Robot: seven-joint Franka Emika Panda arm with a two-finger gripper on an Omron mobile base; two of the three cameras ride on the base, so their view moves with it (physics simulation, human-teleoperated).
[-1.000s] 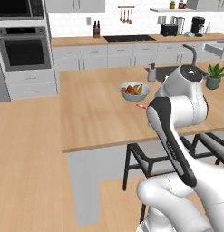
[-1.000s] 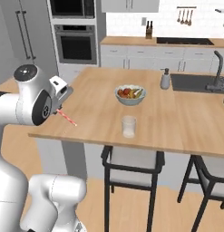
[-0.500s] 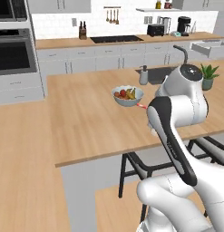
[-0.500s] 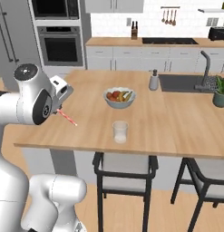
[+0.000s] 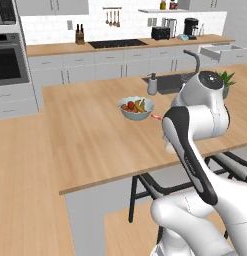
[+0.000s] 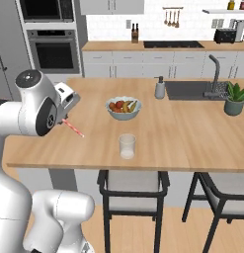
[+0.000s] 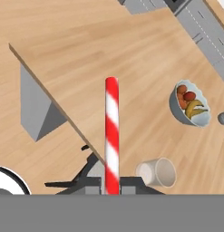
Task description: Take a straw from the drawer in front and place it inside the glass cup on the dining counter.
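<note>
The gripper [image 7: 112, 188] pinches the straw [image 7: 111, 131] tight between its two tips. The straw is red with pale stripes, and it sticks out straight from the hand. In the right base view the straw [image 6: 73, 128] pokes out over the left part of the dining counter [image 6: 158, 143], up in the air.

The glass cup [image 6: 127, 146] stands upright near the front edge of the counter. It is see-through and looks empty. The straw is well apart from it, to its left.

A pale bowl [image 6: 123, 109] sits farther back, behind the cup. It holds fruit: bananas and some red and orange pieces.

Far off on the right, the drawer [image 5: 221, 51] is pulled out. I cannot tell what is in it.
</note>
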